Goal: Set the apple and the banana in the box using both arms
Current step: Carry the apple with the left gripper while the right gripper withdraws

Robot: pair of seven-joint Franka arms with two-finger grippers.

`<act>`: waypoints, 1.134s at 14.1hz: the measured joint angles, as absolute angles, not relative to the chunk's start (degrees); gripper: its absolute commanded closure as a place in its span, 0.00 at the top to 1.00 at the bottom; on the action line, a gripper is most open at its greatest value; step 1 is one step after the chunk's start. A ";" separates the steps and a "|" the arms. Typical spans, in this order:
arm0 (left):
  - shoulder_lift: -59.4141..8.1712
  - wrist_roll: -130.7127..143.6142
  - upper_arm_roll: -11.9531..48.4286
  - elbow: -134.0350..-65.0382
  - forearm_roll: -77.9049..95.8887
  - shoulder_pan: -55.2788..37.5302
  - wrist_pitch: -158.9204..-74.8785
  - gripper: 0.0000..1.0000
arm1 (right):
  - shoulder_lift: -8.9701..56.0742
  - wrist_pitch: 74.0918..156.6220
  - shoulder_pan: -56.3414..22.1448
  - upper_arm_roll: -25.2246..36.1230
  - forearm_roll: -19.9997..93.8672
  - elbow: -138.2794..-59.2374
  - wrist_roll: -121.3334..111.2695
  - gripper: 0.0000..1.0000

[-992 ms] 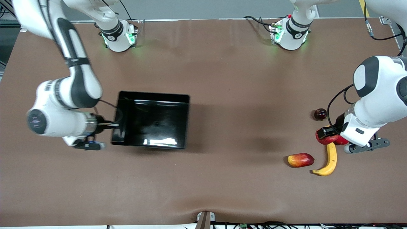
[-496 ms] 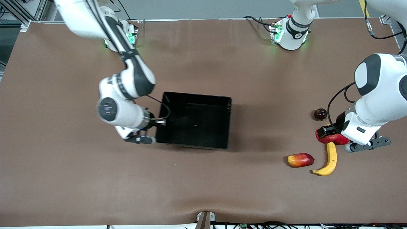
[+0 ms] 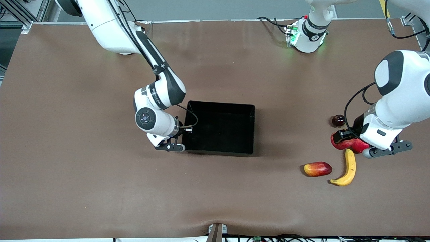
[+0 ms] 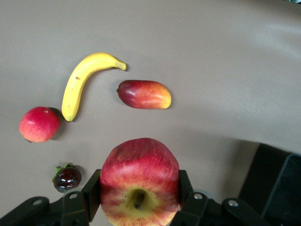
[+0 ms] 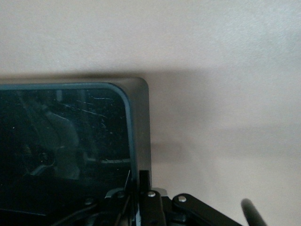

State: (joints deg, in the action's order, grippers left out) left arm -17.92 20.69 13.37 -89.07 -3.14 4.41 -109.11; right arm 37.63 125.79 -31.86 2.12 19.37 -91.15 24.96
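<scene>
The left gripper (image 4: 138, 207) has its fingers (image 4: 91, 195) closed against the sides of the apple (image 4: 139, 181), stem end facing the wrist camera, held above the table (image 3: 215, 188) at the right of the front frame. Its forearm slopes down from a bent white elbow at the frame's right edge. Below it lie a pinkish-red round fruit (image 4: 39, 124) and a dark berry (image 4: 67, 178); the banana (image 3: 347, 168) and a red-and-yellow fruit (image 3: 317, 168) sit lower in that frame. The right gripper (image 3: 183, 132) has its fingers pinched on the wall of the box (image 3: 245, 131) at that wall's edge, mid-frame. Its arm descends diagonally from the upper left, wrist folded toward the box.
</scene>
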 measured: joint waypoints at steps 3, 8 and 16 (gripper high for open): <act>-17.92 20.76 13.98 -89.31 -3.14 4.34 -107.80 0.00 | 37.78 126.58 -32.59 2.19 19.38 -90.75 25.92 1.00; -17.95 27.80 18.06 -89.47 -3.09 4.28 -107.63 0.00 | 37.59 126.28 -31.47 3.91 19.15 -84.99 25.99 1.00; -24.10 44.34 24.83 -90.19 -2.51 -6.42 -112.56 0.00 | 36.43 108.56 -24.62 6.90 11.32 -69.49 23.69 1.00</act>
State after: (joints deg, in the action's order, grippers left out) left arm -24.10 44.34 24.83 -90.19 -2.51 -6.42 -112.56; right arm 36.43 108.56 -24.62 6.90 11.32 -69.49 23.69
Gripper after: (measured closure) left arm 0.335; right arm 0.000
